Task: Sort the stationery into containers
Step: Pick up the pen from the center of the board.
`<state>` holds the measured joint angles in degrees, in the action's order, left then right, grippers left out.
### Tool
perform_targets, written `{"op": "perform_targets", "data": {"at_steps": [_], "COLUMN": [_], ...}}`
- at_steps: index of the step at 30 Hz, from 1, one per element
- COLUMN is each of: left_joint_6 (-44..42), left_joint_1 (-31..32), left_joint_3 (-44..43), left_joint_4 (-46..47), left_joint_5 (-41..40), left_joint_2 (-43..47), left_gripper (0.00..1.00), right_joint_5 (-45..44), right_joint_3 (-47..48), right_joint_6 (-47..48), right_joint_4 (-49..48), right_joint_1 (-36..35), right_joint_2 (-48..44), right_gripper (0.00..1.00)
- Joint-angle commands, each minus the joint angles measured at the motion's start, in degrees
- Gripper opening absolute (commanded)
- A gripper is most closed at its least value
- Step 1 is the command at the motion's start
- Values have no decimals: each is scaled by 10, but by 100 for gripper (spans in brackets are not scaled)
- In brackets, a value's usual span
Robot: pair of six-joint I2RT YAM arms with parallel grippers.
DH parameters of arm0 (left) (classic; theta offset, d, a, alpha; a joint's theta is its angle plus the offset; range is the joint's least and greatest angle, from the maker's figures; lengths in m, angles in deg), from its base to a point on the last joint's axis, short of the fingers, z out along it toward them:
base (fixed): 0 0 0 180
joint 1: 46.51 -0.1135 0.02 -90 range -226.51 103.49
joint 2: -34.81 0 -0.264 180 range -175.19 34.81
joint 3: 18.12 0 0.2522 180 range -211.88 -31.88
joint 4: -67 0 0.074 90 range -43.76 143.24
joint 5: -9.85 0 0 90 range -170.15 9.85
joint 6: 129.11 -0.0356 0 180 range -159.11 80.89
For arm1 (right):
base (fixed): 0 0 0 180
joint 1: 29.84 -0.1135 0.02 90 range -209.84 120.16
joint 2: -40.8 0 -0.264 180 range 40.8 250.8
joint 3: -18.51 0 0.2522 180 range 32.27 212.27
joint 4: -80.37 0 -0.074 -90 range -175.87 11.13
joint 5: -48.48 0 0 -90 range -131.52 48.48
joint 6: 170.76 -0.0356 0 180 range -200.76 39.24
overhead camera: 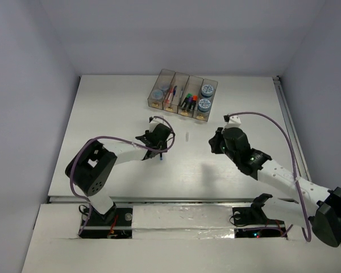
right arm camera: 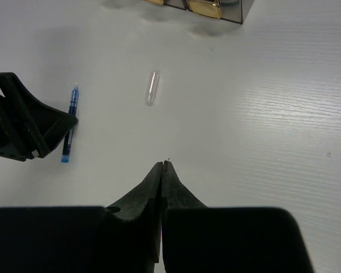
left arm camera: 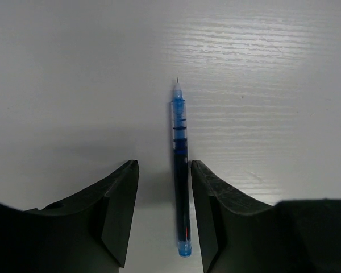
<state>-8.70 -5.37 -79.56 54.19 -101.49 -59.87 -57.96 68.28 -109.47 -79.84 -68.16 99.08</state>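
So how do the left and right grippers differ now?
The left gripper is open, its fingers either side of the blue pen lying on the table; the right gripper is shut with nothing between its fingers. The left sits low over the pen; the right is over bare table, the clear tube ahead of it. Both have black fingers.

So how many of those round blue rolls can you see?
4. Two rolls sit in the leftmost bin. A far roll and a near roll lie in the rightmost bin. Others may be hidden inside the smoky bins.
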Motion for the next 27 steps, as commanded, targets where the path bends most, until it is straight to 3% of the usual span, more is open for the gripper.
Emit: {"op": "perform_targets", "data": {"at_steps": [1, 5, 6, 8, 14, 20, 27], "left_joint_6": [-1, -5, -4, -4, -5, -4, -3], "left_joint_1": [-3, -3, -3, -3, -3, -3, 2], "left_joint_3": [-4, -11, -10, -9, 12, 48, 118], "left_joint_4": [16, 21, 24, 26, 34, 50, 92], "left_joint_5": [-13, -5, -5, -4, -2, 20, 79], "left_joint_2": [-5, -29, -38, -45, -36, 17, 161], "left_gripper": [39, 32, 23, 17, 0, 0, 0], "right_joint_5": [12, 8, 8, 8, 30, 55, 56], "right_joint_3": [34, 48, 55, 76, 124, 194, 266], "right_joint_6": [2, 3, 3, 5, 10, 15, 8], "right_joint_4": [-40, -46, -44, -41, -48, -46, -41], "right_joint_1": [-2, -2, -2, -2, 23, 23, 23], "right_joint_2": [18, 44, 58, 75, 183, 312, 412], "right_gripper": [2, 3, 5, 11, 47, 53, 55]}}
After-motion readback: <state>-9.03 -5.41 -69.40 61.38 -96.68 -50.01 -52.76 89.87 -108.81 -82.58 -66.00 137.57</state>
